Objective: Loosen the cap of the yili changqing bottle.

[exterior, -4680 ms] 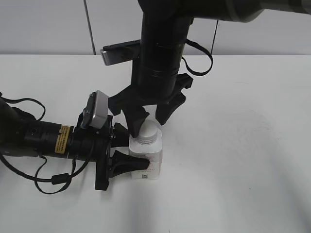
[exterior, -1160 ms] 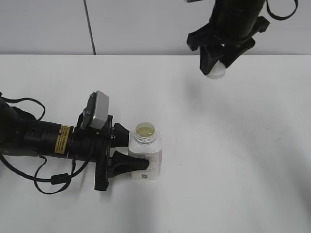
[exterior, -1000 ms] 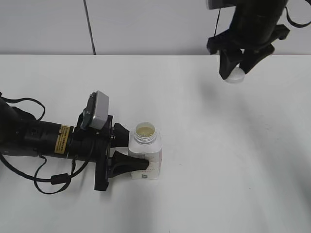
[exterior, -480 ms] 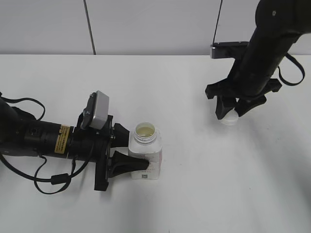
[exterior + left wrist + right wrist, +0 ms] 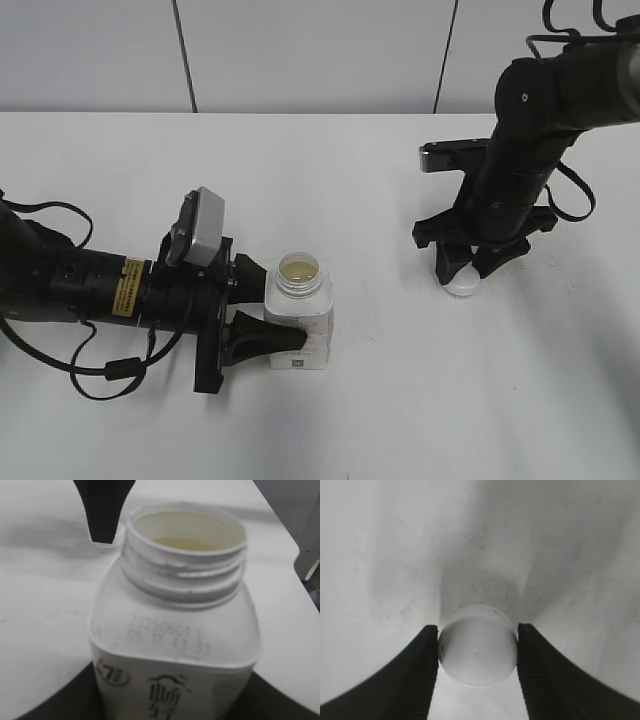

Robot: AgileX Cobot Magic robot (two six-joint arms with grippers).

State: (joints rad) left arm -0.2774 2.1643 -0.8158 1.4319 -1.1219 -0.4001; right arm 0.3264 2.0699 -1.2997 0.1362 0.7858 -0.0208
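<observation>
The yili changqing bottle (image 5: 299,320) stands upright on the white table, its threaded neck open and pale liquid showing inside; the left wrist view shows it close up (image 5: 175,645). My left gripper (image 5: 262,318) is shut on the bottle's body from the left side. The white cap (image 5: 463,284) is off the bottle and sits at the table surface on the right. My right gripper (image 5: 466,268) is shut on the cap, its two black fingers touching the cap's sides in the right wrist view (image 5: 477,652).
The white table (image 5: 400,400) spreads around both arms. A grey panelled wall (image 5: 300,50) runs along the back edge. Black cables (image 5: 100,375) trail from the left arm at the left side.
The cap came off the bottle. My right gripper carried it up and to the right, then lowered it down to the table. The left gripper and bottle have not moved.
</observation>
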